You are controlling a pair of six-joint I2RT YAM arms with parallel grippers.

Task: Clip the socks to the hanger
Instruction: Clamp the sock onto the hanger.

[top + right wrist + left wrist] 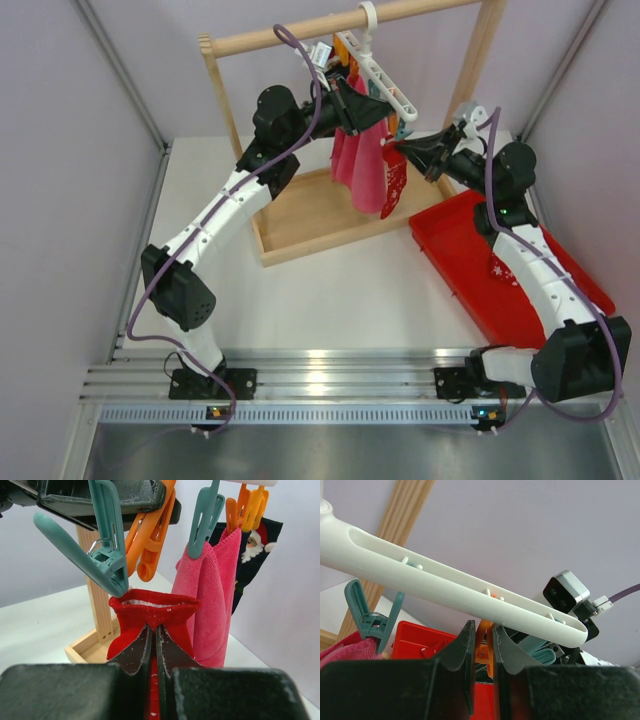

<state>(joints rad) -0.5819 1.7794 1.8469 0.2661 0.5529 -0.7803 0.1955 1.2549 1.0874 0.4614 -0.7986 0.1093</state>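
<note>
The white hanger (385, 78) hangs from the wooden rail, tilted; in the left wrist view its slotted bar (460, 587) runs across above my fingers. My left gripper (482, 627) (378, 115) is shut on an orange clip (487, 647) under the bar. My right gripper (154, 627) (402, 152) is shut on a red sock (150, 612) (395, 185), cuff upward. The cuff sits just below the orange clip (150, 545) and a teal clip (107, 562), whose tip is at the cuff's left edge. A second red sock (500, 268) lies in the red tray (470, 250).
A pink cloth (365, 165) (210, 595) hangs from a teal clip (205, 520) and orange clips (245, 507), beside a black cloth (255, 550). The wooden rail frame (300, 215) stands at the back centre. My right arm reaches over the tray.
</note>
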